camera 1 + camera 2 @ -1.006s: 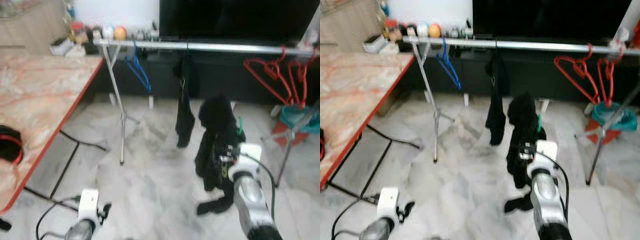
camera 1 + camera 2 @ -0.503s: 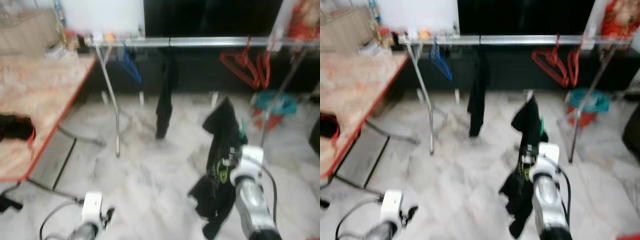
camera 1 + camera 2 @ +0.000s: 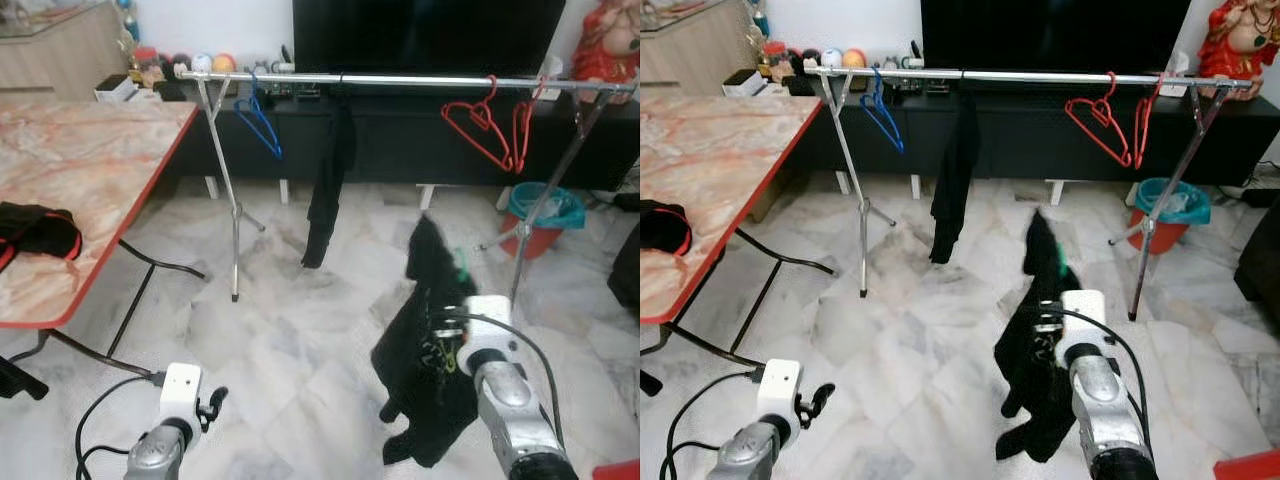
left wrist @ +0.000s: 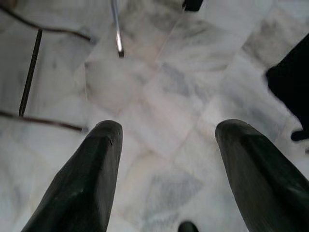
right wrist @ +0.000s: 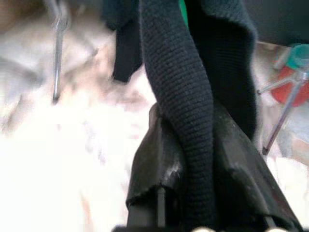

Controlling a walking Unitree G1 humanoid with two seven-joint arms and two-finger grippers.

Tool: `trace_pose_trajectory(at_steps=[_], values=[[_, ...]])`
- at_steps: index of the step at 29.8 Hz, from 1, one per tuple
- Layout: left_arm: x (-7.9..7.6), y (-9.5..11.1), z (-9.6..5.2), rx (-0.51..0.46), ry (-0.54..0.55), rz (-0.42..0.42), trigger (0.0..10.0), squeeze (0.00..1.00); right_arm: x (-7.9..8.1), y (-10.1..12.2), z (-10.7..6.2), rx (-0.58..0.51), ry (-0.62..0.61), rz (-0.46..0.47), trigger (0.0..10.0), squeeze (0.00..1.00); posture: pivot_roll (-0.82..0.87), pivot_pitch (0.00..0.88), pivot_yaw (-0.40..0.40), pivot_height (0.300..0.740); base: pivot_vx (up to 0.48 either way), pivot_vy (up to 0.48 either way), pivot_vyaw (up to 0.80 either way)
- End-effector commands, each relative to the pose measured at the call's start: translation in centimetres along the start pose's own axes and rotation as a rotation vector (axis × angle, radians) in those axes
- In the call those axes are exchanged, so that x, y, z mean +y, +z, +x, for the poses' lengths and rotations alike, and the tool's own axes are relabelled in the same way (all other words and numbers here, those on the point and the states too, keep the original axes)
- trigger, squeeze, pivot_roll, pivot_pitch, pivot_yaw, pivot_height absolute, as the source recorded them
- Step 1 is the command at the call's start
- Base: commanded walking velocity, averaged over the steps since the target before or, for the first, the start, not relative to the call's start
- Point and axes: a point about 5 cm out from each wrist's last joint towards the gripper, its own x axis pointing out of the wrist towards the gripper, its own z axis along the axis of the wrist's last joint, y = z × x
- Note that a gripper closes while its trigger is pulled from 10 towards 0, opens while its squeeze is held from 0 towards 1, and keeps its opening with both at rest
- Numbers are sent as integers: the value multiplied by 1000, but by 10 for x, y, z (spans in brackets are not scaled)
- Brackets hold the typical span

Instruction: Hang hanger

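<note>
Marble floor (image 3: 300,330) is being crossed at the far side by a clothes rail (image 3: 400,79), standing in front of a dark TV cabinet (image 3: 1040,130). On the rail, a blue hanger (image 3: 262,125) is being carried near its left end, a black garment (image 3: 325,195) near the middle, and two red hangers (image 3: 490,125) towards the right. A red bucket with a teal liner (image 3: 1165,205) is being kept behind the rail's right leg. At the left, a marble surface (image 3: 90,170) is bearing a black-and-red bundle (image 3: 35,228).

The right tool (image 5: 188,159) is being held up at the near right, clamped on a black garment (image 3: 430,360) draped over a green hanger (image 3: 460,270), well short of the rail. The left tool (image 4: 166,159) is being held low at the near left, its fingers (image 4: 82,179) spread apart over bare floor.
</note>
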Motion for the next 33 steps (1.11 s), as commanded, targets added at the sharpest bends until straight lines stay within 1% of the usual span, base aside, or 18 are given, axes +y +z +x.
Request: trace_pose_trajectory(at_steps=[1,2,4,6,7,8,11,13,14,15,18,19,20,22,25,27,31,33], values=[[5,7,1,-32,1,19,10000,0,-3,7,0,-11,28,-52,10000,0,17,0,-12,740,0,0,0],[4,12,2,-55,-16,40,10000,0,-4,7,-1,10,73,-103,10000,0,14,0,-11,740,0,0,0],[2,21,4,-90,-50,75,10000,0,-4,8,-4,34,171,-154,10000,0,13,0,-13,740,0,0,0],[0,28,5,-119,-93,113,10000,0,-3,12,-7,34,262,-187,10000,0,11,0,-14,740,0,0,0],[-1,36,6,-147,-136,136,10000,0,-4,18,-9,19,323,-220,10000,0,9,0,-14,740,0,0,0],[-1,36,6,-147,-136,136,10000,0,-4,18,-9,19,323,-220,10000,0,9,0,-14,740,0,0,0],[-1,51,7,-190,-203,168,10000,0,-9,28,-9,-4,369,-262,10000,0,9,0,-16,740,0,0,0],[-2,67,7,-227,-292,219,10000,0,-11,35,-10,-14,432,-279,10000,0,13,0,-20,740,0,0,0],[-3,72,7,-236,-321,234,10000,0,-11,37,-11,-13,455,-283,10000,0,15,0,-22,740,0,0,0],[-4,82,5,-254,-375,249,10000,0,-11,39,-12,-12,493,-290,10000,0,19,0,-23,740,0,0,0],[-12,104,-3,-285,-539,308,10000,0,-12,39,-17,19,608,-302,10000,0,25,0,-29,740,0,0,0],[-15,111,-6,-294,-594,330,10000,0,-11,38,-20,32,652,-322,10000,0,25,0,-29,740,0,0,0],[-15,111,-6,-294,-594,330,10000,0,-11,38,-20,32,652,-322,10000,0,25,0,-29,740,0,0,0],[-24,128,-13,-318,-687,353,10000,0,-9,35,-24,49,727,-354,10000,0,26,0,-35,740,0,0,0],[-44,151,-26,-348,-853,342,10000,0,-7,37,-24,47,782,-356,10000,0,26,0,-40,740,0,0,0],[-51,155,-30,-349,-911,355,10000,0,-6,38,-24,46,791,-357,10000,0,24,0,-42,740,0,0,0],[-73,167,-40,-369,-1052,370,10000,0,0,42,-22,34,826,-361,10000,0,26,0,-45,740,0,0,0],[-73,167,-40,-369,-1052,370,10000,0,0,42,-22,34,826,-361,10000,0,26,0,-45,740,0,0,0]])
